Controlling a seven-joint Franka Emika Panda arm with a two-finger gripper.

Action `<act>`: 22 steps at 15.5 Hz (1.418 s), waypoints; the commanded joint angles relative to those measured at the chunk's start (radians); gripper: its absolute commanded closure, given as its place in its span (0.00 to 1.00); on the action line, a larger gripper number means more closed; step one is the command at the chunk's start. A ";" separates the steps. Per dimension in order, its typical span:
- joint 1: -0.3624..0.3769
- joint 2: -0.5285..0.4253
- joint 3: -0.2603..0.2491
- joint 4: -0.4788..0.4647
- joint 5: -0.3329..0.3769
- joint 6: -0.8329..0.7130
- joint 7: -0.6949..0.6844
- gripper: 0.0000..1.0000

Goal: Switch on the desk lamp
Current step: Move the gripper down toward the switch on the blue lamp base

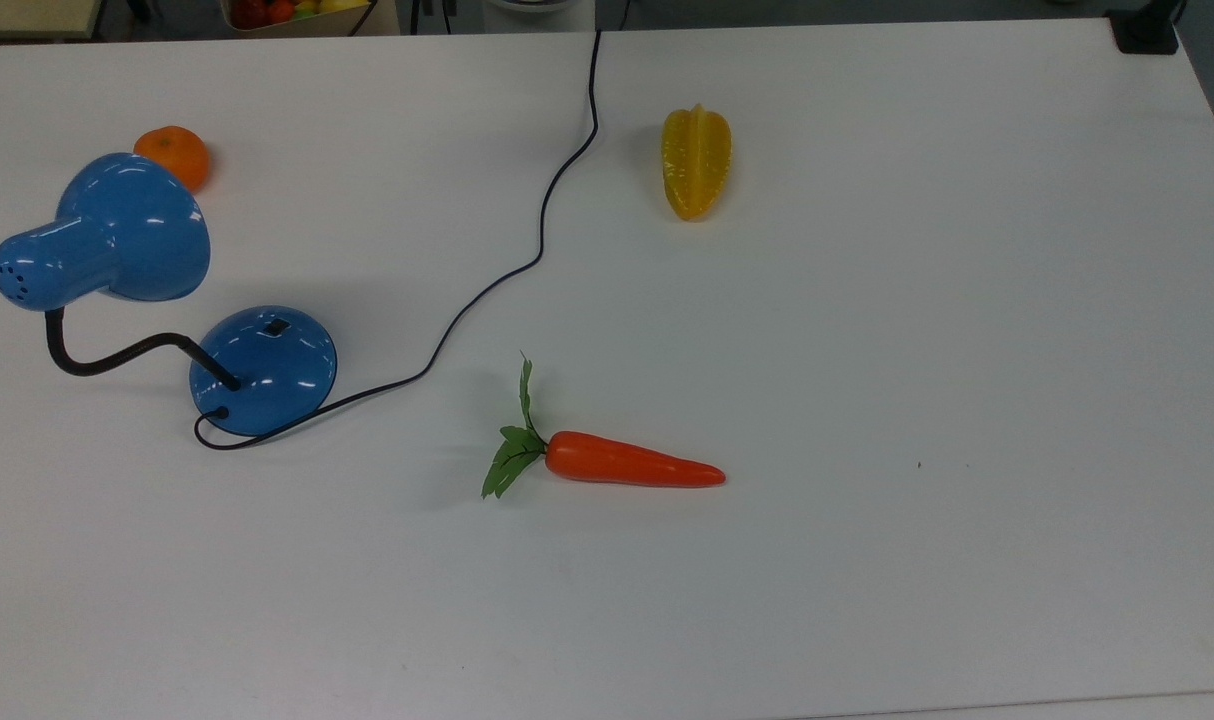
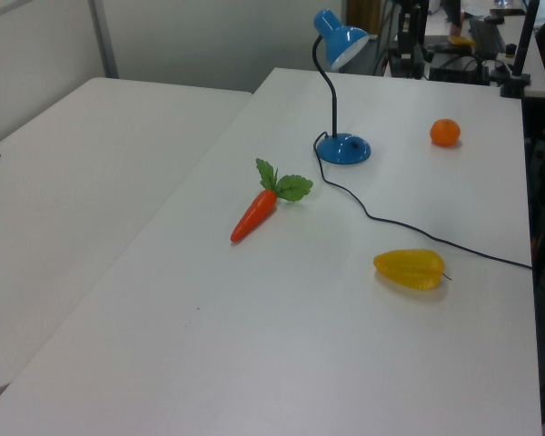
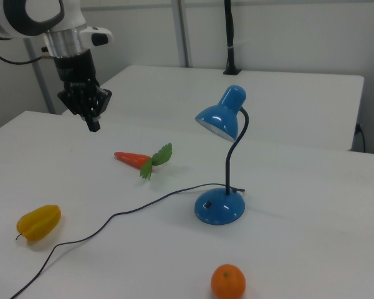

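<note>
The desk lamp (image 1: 167,300) stands on the white table (image 1: 917,330), at the top view's left. Its round domed blue base (image 3: 219,207) rests flat on the table, with a small black switch (image 1: 277,326) on the dome. A black gooseneck (image 2: 331,95) rises from the base and bends over to the bell-shaped blue shade (image 3: 221,118), which in the right view opens down and toward the right view's left. No glow shows under the shade. A black cord (image 1: 542,230) leaves the base, loops once beside it and snakes across the table to the far edge in the top view.

An orange (image 1: 173,154) lies just beyond the shade in the top view; in the right view it sits near the camera, apart from the base. A toy carrot (image 1: 627,463) with green leaves lies to the right of the base in the top view, beyond the cord's bend. A yellow starfruit (image 1: 696,160) lies farther off, near the cord's far stretch.

The gripper (image 3: 91,120) hangs above the table at the right view's far left, well apart from the lamp, pointing down, its fingers close together with nothing between them. A second white table (image 2: 64,200) stands on the left view's left.
</note>
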State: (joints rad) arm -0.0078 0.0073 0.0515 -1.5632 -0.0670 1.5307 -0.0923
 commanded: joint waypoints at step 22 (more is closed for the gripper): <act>-0.158 0.167 -0.005 -0.397 -0.011 0.614 0.267 1.00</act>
State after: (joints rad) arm -0.1397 0.1246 0.0451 -1.9474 -0.0673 2.0672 0.1251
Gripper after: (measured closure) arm 0.991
